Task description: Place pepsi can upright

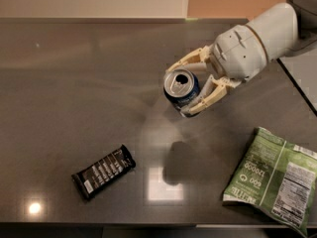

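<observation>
1. Fingers (187, 62) of cream plastic are clamped on the pepsi can (181, 87), one on its far side and one on its near side. The gripper (178, 91) hangs over the right-centre of the dark table (69, 83), on a white arm (257, 43) reaching in from the far right.
2. Seen from the one camera view, the can's silver pull-tab top faces up toward the lens, with the blue body below it. A dark shadow (179, 163) on the table nearer the camera suggests the can is held clear of the surface; its base is hidden.
3. Setting the can down appears to be the step in hand. It should go down straight with the base level, so the bottom rim lands flat and not on one edge.
4. Both the snack bar (104, 171) at near left and the chip bag (272, 180) at near right lie well apart from the can, so a plain vertical descent should avoid them.
5. Release looks like the main risk: the fingers should part only once the table bears the can, then rise straight up so neither drags the wall and topples it.
</observation>
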